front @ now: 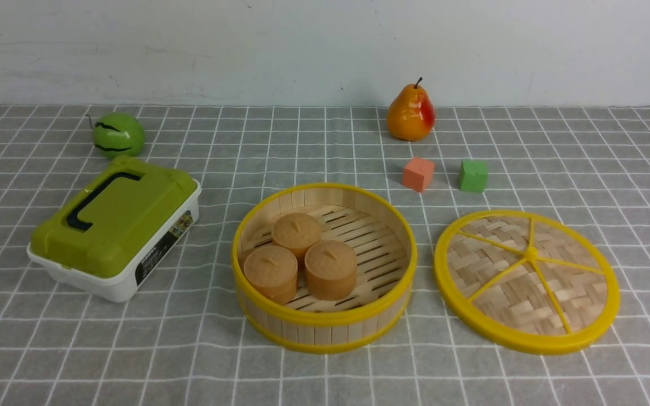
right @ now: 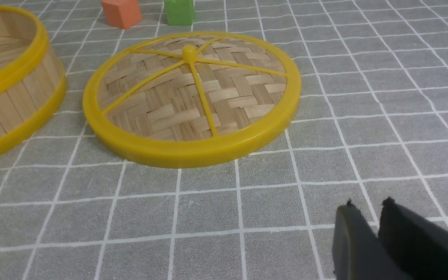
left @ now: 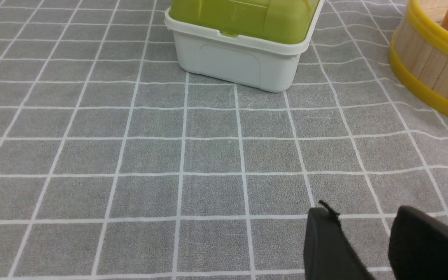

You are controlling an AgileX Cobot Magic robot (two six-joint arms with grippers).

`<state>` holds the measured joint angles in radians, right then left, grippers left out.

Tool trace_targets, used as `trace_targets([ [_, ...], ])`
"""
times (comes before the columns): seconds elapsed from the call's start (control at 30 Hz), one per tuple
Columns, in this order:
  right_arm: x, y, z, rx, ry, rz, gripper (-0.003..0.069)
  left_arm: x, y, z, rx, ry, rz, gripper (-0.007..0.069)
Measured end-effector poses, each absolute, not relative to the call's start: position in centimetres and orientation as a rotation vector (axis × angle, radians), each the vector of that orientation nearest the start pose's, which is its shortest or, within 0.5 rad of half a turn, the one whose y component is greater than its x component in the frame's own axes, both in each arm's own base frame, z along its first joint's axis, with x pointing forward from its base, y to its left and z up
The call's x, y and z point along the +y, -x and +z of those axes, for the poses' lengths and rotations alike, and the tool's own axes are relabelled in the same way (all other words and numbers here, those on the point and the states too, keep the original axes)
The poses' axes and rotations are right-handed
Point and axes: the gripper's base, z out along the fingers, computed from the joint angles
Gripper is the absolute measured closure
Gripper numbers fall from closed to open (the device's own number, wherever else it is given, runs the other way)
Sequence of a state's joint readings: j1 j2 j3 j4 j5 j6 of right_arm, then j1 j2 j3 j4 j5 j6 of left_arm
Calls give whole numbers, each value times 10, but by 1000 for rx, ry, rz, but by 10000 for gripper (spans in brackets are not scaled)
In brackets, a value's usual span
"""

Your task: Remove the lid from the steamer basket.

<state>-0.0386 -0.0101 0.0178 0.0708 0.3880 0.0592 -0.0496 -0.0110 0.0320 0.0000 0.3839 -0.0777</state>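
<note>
Grey cloth (front: 325,372) with a white grid covers the whole work surface, and a plain pale wall stands behind it.

The steamer basket (front: 384,309) sits near the middle of the cloth with its top uncovered. Three tan cylindrical blocks (front: 330,269) stand upright on its slatted floor, grouped toward the robot's left half of the tub and touching one another.

The lid (front: 526,281) lies flat on the cloth just beside the basket, on the robot's right, knob and spokes facing up. A narrow strip of cloth separates the two yellow rims; they do not touch.

Beyond the lid, an orange cube (front: 418,173) and a green cube (front: 473,176) rest side by side but apart. A pear (front: 411,114) stands farther back, near the wall.

On the robot's left, a white box with a green lid (front: 115,225) sits at an angle, and a green striped watermelon lies behind it.

Neither arm appears in the front view. The left gripper (left: 364,217) hangs over bare cloth, jaws parted with a clear gap and holding nothing. The right gripper (right: 367,206) hangs over bare cloth near the lid, jaws set narrow with only a slim gap, gripping nothing.
</note>
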Motion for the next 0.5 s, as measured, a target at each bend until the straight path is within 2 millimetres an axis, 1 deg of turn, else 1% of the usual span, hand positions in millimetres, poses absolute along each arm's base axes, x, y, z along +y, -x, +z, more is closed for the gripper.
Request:
trace_targets([
  [0.5,0,-52,173,1874,-135,84,546,-3,-52,169,1889,27,-87,386],
])
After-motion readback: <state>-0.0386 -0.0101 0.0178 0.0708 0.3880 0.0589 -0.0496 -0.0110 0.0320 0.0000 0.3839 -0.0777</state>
